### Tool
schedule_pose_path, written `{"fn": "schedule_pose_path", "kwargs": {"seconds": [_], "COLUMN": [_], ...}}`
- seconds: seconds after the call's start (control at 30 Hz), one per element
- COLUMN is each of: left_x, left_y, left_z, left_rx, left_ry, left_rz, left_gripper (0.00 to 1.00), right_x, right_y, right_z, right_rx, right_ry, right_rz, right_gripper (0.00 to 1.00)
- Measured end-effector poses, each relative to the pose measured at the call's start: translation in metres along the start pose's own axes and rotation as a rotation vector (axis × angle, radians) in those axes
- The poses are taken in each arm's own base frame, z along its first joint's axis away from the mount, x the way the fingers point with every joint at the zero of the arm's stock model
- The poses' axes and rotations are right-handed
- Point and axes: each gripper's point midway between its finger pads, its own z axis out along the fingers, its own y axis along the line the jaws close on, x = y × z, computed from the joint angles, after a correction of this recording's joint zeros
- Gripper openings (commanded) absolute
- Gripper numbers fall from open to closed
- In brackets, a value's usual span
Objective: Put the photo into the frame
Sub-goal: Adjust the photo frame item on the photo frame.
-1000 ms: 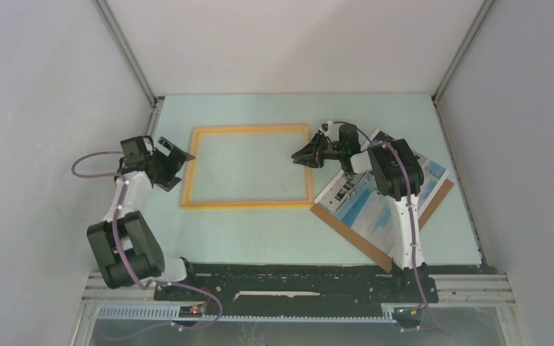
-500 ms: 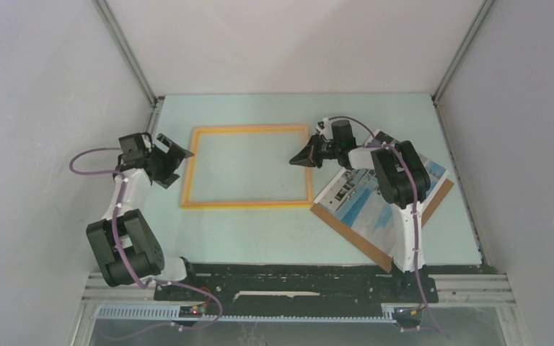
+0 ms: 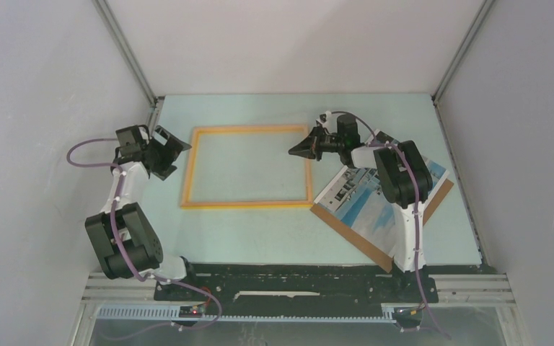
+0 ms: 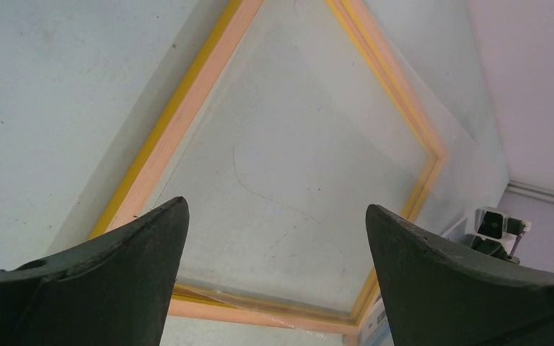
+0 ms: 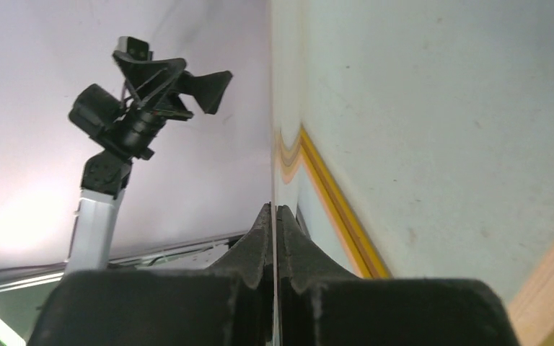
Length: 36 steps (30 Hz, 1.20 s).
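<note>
Right end effector [image 5: 273,213] is pinching shut on a thin clear sheet, seemingly the pane [image 4: 288,166] of the frame [image 3: 249,204], at the frame's far right corner. You are risking the pane slipping from so narrow an edge grip, or the yellow rim dragging across the desk [image 3: 260,238]. Left end effector [image 3: 175,158] is hanging wide apart and empty beside the frame's left rail, steadying nothing. The photo [image 3: 361,205] is lying on the brown backing board [image 3: 353,239] near the desk's right edge, partly under your right arm [image 3: 404,180], where a swing could shove it.
</note>
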Motion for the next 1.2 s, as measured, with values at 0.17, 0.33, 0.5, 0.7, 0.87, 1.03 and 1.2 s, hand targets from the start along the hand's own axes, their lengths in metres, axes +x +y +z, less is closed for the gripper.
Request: {"fn": "schedule_pose_path", "kwargs": {"seconds": [0.17,0.33,0.5,0.7,0.87,1.03,1.2], "left_x": [0.0,0.0,0.0,0.001,0.037,0.11,0.159], "left_y": [0.0,0.0,0.0,-0.001,-0.006,-0.006,0.025], "left_z": [0.0,0.0,0.0,-0.001,-0.018,-0.038,-0.042], "left_rx": [0.0,0.0,0.001,0.006,0.057,0.106,0.075], "left_ry": [0.0,-0.001,-0.001,0.0,0.018,0.078,0.096], "left_rz": [0.003,0.006,0.011,0.008,-0.012,-0.084,-0.262], "left_gripper": [1.0,1.0,1.0,1.0,1.0,1.0,1.0], "right_x": [0.0,0.0,-0.001,-0.001,-0.002,-0.003,-0.003], "right_y": [0.012,0.018,0.024,0.017,0.014,0.016,0.018], "right_z": [-0.001,-0.001,-0.001,0.0,0.0,0.0,0.0], "right_rx": [-0.038,-0.059,-0.073,-0.03,-0.019,-0.023,-0.029], "right_ry": [0.01,0.018,0.022,0.025,0.017,0.016,0.015], "right_rz": [0.02,0.053,0.084,0.12,0.135,0.143,0.149], "right_gripper": [0.0,0.0,0.0,0.0,0.0,0.0,0.0]}}
